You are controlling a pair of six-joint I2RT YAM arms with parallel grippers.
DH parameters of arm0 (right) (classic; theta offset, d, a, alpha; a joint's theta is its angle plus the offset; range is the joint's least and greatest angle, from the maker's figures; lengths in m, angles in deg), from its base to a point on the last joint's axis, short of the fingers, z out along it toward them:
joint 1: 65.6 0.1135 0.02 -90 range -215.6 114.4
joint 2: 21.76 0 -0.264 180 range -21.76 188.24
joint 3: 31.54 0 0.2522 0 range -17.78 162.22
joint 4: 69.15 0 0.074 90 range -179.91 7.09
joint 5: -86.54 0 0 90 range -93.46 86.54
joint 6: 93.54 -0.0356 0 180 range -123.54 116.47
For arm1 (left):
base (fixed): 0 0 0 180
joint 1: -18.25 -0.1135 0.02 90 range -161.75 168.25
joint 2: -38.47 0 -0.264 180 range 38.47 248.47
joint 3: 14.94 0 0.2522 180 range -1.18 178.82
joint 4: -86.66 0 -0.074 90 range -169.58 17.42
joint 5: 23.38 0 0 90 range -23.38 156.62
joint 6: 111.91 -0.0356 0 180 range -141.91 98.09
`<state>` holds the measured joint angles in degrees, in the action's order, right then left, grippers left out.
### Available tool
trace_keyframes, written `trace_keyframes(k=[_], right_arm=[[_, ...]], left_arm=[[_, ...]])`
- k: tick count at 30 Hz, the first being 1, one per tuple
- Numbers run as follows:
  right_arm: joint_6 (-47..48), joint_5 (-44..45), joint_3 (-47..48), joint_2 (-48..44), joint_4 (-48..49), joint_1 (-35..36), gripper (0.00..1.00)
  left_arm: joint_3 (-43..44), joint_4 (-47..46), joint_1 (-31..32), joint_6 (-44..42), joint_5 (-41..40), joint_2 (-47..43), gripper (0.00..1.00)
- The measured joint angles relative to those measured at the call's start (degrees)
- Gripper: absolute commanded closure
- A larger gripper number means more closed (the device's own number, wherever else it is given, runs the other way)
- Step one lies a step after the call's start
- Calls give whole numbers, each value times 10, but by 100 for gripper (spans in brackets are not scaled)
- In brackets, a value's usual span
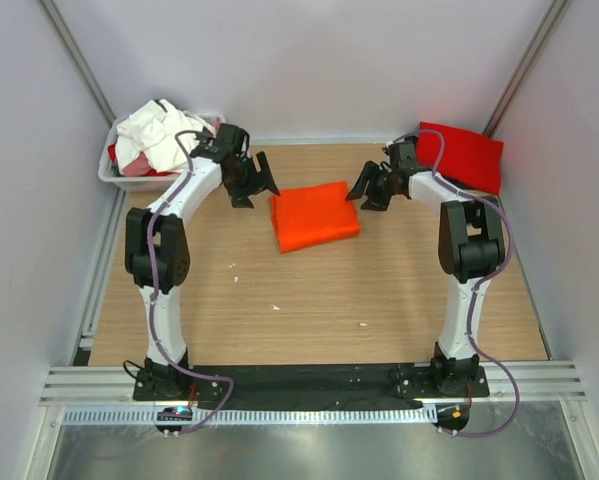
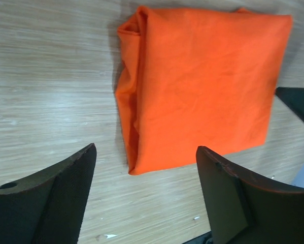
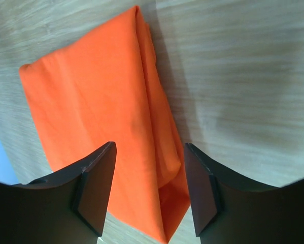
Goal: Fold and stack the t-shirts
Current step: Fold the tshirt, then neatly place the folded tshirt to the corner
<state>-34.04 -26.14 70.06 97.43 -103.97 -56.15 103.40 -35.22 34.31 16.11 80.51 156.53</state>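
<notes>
Folded bright-orange cloth t-shirt [image 1: 315,215] lies flat nr far edge of wooden table [image 1: 279,320], mid-width, prob. ready for stacking. Left gripper [image 1: 256,192] & right gripper [image 1: 369,197] flank it, both claws spread, empty. Folded red cloth t-shirt [image 1: 464,155] at far-right corner: likely the stack base.

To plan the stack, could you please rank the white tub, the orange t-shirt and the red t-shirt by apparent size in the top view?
1. white tub, heaped with shirts: largest.
2. orange t-shirt and red t-shirt: alike; the right arm covers part of the red one, so unranked.
</notes>
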Motion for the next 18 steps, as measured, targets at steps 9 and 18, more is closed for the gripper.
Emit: trace_keyframes(k=[9,18], right_arm=[[-21,-45,-50,28,99,18,43],[-70,-70,-254,-81,228,49,43]], left_arm=[[10,-23,1,-23,8,116,29],[54,-69,4,-40,48,147,59]])
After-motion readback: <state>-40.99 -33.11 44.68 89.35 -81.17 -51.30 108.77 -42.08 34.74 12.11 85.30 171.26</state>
